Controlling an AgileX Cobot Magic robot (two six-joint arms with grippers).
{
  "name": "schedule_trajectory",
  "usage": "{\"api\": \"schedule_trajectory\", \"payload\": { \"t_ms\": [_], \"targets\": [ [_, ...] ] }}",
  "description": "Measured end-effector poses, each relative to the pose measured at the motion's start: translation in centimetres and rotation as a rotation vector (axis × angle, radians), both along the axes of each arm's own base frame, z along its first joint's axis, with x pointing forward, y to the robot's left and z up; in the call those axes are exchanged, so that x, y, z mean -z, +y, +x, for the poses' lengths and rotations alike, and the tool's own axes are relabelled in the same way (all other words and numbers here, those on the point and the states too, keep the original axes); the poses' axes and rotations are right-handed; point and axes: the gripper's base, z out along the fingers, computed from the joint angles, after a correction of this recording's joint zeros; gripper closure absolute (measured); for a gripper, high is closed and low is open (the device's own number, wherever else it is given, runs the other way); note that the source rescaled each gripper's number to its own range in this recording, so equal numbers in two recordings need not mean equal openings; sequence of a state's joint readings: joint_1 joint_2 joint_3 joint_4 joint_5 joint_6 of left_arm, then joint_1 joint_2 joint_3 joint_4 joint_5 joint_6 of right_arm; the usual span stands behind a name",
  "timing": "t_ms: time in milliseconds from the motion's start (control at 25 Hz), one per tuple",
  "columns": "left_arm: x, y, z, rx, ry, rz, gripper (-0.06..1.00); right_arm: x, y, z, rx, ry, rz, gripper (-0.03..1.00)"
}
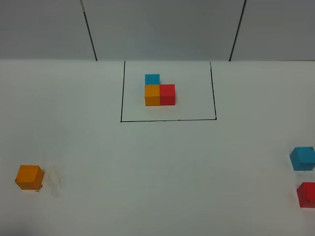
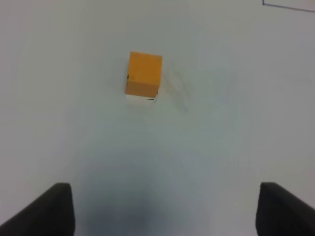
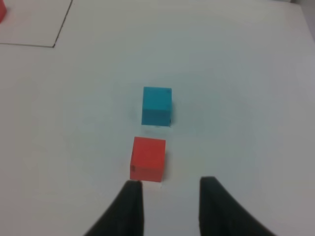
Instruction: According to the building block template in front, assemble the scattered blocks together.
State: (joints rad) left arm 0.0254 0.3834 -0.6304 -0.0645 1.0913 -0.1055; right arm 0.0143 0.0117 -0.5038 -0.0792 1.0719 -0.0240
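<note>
Exterior high view shows nothing assembled yet: matte orange cube (image 1: 29, 177) far left, sky-blue cube (image 1: 302, 158) and red cube (image 1: 306, 194) far right, all apart from the black-framed L-shaped template (image 1: 159, 90) — left gripper (image 2: 167, 216) spread wide, right gripper (image 3: 170, 206) parted less, both empty.

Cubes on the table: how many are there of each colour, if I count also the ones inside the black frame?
Orange: 2 (loose orange cube, template orange cube)
Red: 2 (loose red cube, template red cube)
Blue: 2 (loose blue cube, template blue cube)
Total: 6 cubes
</note>
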Motion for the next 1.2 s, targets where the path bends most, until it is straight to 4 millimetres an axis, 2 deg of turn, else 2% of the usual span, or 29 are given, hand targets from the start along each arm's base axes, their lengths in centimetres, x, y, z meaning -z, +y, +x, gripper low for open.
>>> {"api": "schedule_trajectory", "payload": {
  "t_ms": [160, 280, 400, 560, 800, 1200],
  "targets": [
    [-1.5, 0.1, 4.8, 0.049, 0.129, 0.034, 0.29, 0.0, 0.0, 0.0, 0.000, -0.001, 0.000, 0.97],
    [-1.7, 0.2, 8.5, 0.086, 0.227, 0.053, 0.29, 0.0, 0.0, 0.0, -0.001, -0.001, -0.001, 0.97],
    [-1.1, 0.3, 11.8, 0.096, 0.322, 0.052, 0.29, 0.0, 0.0, 0.0, -0.001, -0.002, -0.001, 0.97],
    [0.9, 0.4, 15.3, 0.100, 0.433, 0.044, 0.29, 0.0, 0.0, 0.0, -0.001, -0.002, -0.001, 0.96],
    [3.8, 0.5, 18.3, 0.098, 0.491, 0.042, 0.29, 0.0, 0.0, 0.0, -0.001, -0.002, -0.001, 0.96],
    [7.1, 0.7, 21.0, 0.114, 0.539, 0.059, 0.29, 0.0, 0.0, 0.0, 0.000, -0.002, 0.000, 0.96]
  ]
}}
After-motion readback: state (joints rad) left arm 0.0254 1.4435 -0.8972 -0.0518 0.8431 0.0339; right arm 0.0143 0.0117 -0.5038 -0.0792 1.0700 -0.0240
